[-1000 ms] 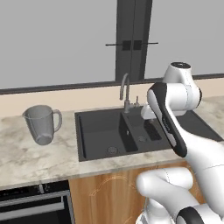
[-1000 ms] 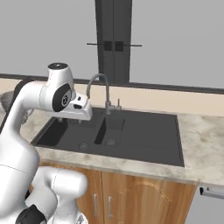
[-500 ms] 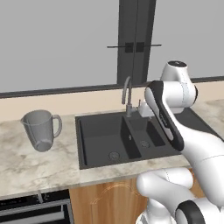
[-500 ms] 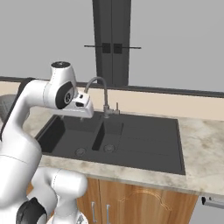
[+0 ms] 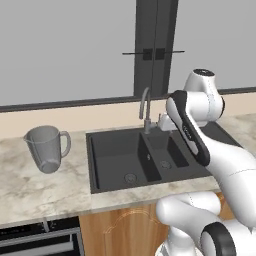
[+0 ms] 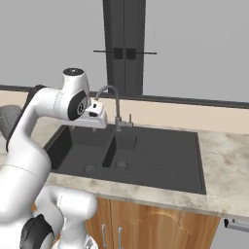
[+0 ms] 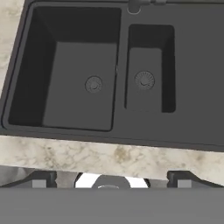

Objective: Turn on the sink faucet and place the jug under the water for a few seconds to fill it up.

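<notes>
Translucent grey jug [image 5: 46,148] is standing far left of my wide-spread gripper [image 7: 109,180], whose arm is hiding the black double-basin sink's [image 5: 107,162] right end.

jug [image 5: 46,148] standing on counter [image 5: 45,187] left of sink [image 5: 115,159], faucet [image 5: 144,111] rising behind the divider, larger basin lying left.

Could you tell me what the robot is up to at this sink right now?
The white arm is raised over the black sink, its open pincer holding nothing and looking down into the basins. No water runs from the faucet. The jug stands untouched on the counter to the sink's left.
</notes>
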